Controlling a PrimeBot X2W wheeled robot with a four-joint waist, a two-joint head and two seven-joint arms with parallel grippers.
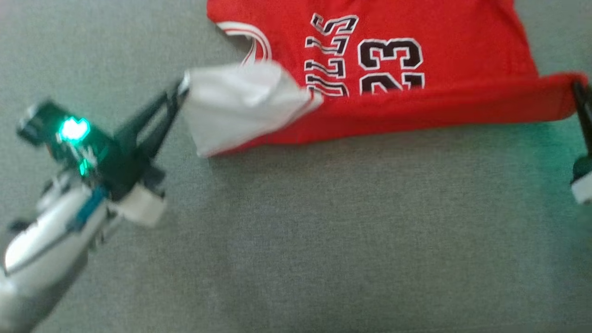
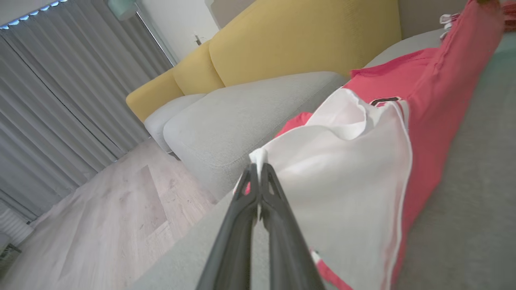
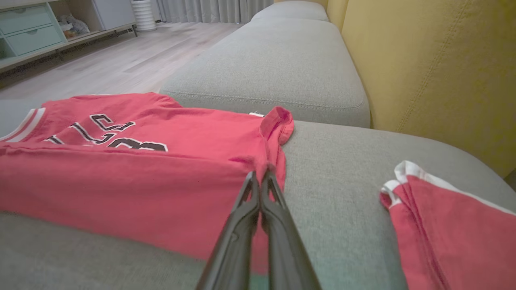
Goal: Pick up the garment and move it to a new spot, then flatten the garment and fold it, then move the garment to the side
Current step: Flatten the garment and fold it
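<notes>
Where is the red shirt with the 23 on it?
In the head view the shirt lies top right on the grey sofa, its near edge held between the left tool and right tool.

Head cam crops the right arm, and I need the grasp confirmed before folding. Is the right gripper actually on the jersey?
Observer: Yes. In the right wrist view, the right gripper is shut on a bunched red edge of the jersey.
Operator: Anything else lying nearby?
Observer: A second red garment with white trim lies on the same seat, apart from the jersey, at that view's lower right.
Operator: Left side?
Observer: The left gripper is shut on a corner of the jersey's white fabric. In the left wrist view the seat ends beside it, and wood floor shows to its left.
</notes>
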